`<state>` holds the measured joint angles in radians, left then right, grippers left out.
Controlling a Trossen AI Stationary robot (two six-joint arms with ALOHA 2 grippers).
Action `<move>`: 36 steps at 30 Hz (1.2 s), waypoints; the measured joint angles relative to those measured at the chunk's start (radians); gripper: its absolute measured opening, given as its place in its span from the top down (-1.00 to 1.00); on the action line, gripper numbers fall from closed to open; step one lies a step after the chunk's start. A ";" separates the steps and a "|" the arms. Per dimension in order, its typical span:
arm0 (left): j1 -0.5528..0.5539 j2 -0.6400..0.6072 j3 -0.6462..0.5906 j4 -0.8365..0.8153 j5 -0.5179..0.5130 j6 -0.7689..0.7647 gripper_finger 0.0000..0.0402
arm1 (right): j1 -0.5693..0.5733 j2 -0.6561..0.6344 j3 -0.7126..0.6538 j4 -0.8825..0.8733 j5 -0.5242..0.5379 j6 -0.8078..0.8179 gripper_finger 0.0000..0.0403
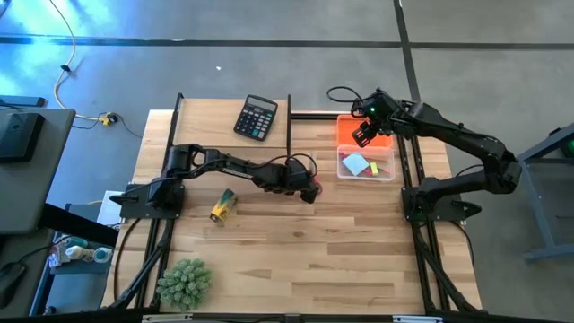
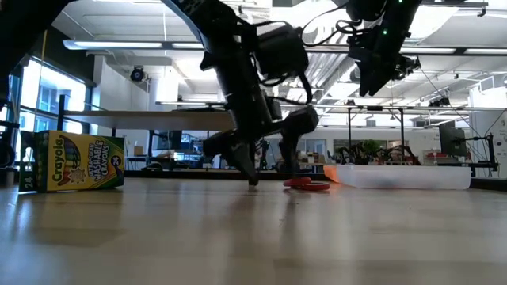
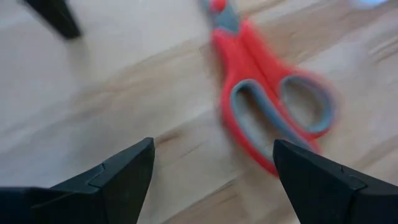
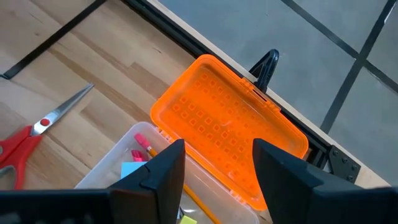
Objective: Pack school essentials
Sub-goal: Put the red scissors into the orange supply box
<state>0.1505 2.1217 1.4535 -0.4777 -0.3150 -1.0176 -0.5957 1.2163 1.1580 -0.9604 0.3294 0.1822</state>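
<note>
The left gripper [image 1: 308, 191] sits at the centre of the high view, low over the table [image 1: 296, 251], fingers spread wide with nothing between them. In the left wrist view the red-handled scissors [image 3: 267, 99] lie flat on the wood just ahead of the two dark fingers [image 3: 124, 174], not touched; the picture is blurred, so the exact gap cannot be judged. In the low view the scissors' handles show as a red shape on the table beside the lowered fingers.

The right gripper [image 1: 363, 135] hangs in the upper right of the high view, above the open pencil box [image 1: 366, 166], its fingers apart and empty. The box's clear tray holds a blue square note pad [image 1: 356, 164], a pink pen [image 4: 142, 144] and a thin pencil [image 4: 199, 202]. Its orange lid [image 4: 227, 124] lies open flat behind the tray.

Left of centre in the high view, a yellow Crayola crayon box [image 1: 222, 205] lies on the table, well apart from the left gripper. A black calculator [image 1: 256, 117] sits at the upper middle, and a spiky green plant [image 1: 185, 282] at the lower left.
</note>
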 joint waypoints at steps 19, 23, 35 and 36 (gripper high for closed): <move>0.000 0.038 0.006 -0.044 -0.003 0.054 -0.33 | 0.000 0.000 -0.001 0.001 0.000 0.000 0.11; -0.001 0.039 0.005 -0.065 -0.007 0.091 -0.09 | 0.000 0.000 -0.001 0.001 0.000 0.000 0.11; 0.001 0.039 0.002 -0.114 0.024 0.135 0.58 | 0.000 0.000 -0.001 0.001 0.000 0.000 0.11; 0.000 0.039 0.002 -0.115 0.028 0.139 0.63 | 0.000 0.000 -0.001 0.001 0.000 0.000 0.11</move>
<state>0.1509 2.1605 1.4559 -0.5922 -0.2875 -0.8784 -0.5960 1.2163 1.1572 -0.9596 0.3290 0.1822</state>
